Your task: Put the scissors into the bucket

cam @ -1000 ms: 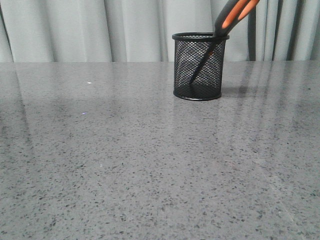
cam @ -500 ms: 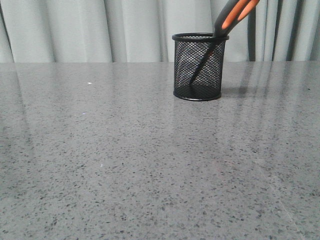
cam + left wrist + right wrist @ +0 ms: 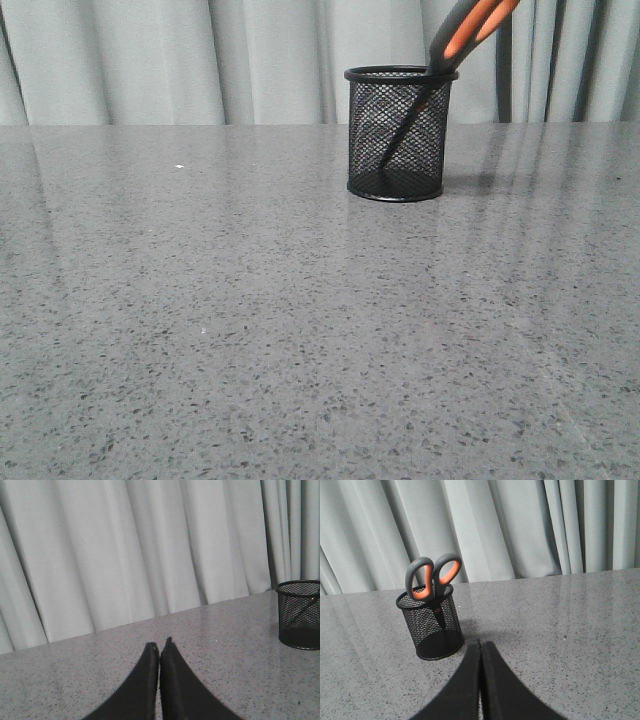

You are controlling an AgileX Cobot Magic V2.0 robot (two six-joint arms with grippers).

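Observation:
The black wire-mesh bucket (image 3: 397,133) stands upright at the back of the grey table. The scissors (image 3: 462,33) stand in it blades down, leaning to the right, with the grey and orange handles above the rim. The right wrist view shows the bucket (image 3: 431,627) and the scissors (image 3: 432,577) inside it. The left wrist view shows the bucket (image 3: 300,614) at the edge of the frame. My left gripper (image 3: 160,647) is shut and empty over bare table. My right gripper (image 3: 480,645) is shut and empty, a little apart from the bucket. Neither gripper shows in the front view.
Grey speckled tabletop (image 3: 300,330) fills the front view. A pale pleated curtain (image 3: 200,60) hangs behind the table's far edge.

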